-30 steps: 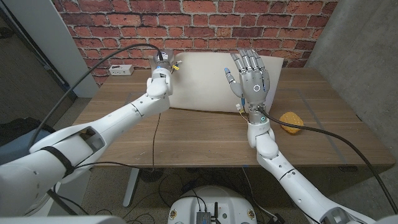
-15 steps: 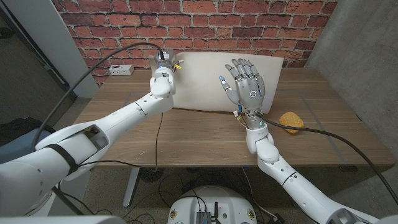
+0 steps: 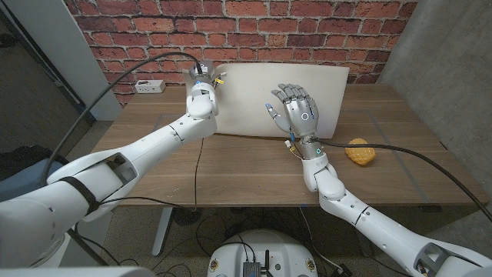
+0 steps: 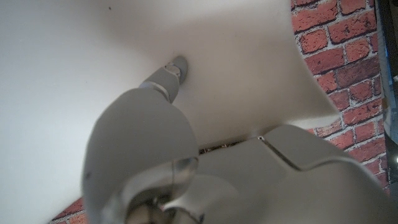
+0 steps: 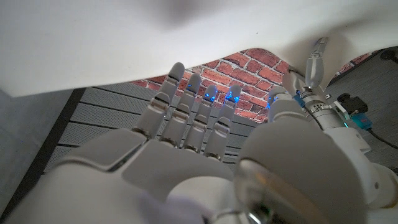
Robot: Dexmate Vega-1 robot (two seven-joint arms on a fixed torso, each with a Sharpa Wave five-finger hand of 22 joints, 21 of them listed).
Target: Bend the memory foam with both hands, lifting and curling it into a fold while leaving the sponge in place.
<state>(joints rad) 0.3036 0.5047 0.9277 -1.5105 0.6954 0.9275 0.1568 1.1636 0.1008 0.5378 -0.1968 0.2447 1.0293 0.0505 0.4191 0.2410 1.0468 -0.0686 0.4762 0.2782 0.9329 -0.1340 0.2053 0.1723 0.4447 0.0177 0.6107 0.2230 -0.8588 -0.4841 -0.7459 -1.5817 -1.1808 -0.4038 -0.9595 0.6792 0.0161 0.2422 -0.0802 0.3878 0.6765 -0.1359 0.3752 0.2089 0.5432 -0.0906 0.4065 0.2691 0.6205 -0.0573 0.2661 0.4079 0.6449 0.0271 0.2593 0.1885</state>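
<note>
Lowered since a second ago, the right hand point(image 3: 298, 114) hangs with fingers spread, holding nothing, just in front of the memory foam point(image 3: 254, 88). That foam stands tilted on the table point(image 3: 154, 165), the left hand point(image 3: 201, 96) gripping its left edge. Right of the foam lies the sponge point(image 3: 359, 151).

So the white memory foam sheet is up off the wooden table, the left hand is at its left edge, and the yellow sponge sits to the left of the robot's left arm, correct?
Not quite. The yellow sponge lies on the wooden table to the right of the right hand, as the head view shows. The rest holds: the white memory foam sheet is raised, with the left hand at its left edge.
</note>
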